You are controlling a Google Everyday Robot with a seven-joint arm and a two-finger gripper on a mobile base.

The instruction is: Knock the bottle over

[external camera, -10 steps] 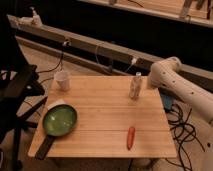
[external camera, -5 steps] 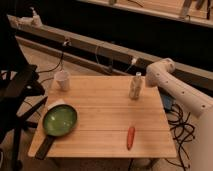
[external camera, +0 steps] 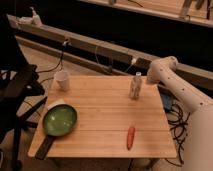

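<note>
Tabletop (external camera: pixel 100 115): upright bottle (external camera: pixel 135 86), gripper (external camera: pixel 150 79) beside

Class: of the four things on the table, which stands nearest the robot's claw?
The bottle, upright at the table's right rear edge beside the claw; the others sit farther away.

The bottle (external camera: pixel 135 86), small and pale with a narrow neck, stands upright at the bench's (external camera: pixel 100 117) two o'clock corner, the claw (external camera: pixel 150 79) at its three o'clock.
</note>
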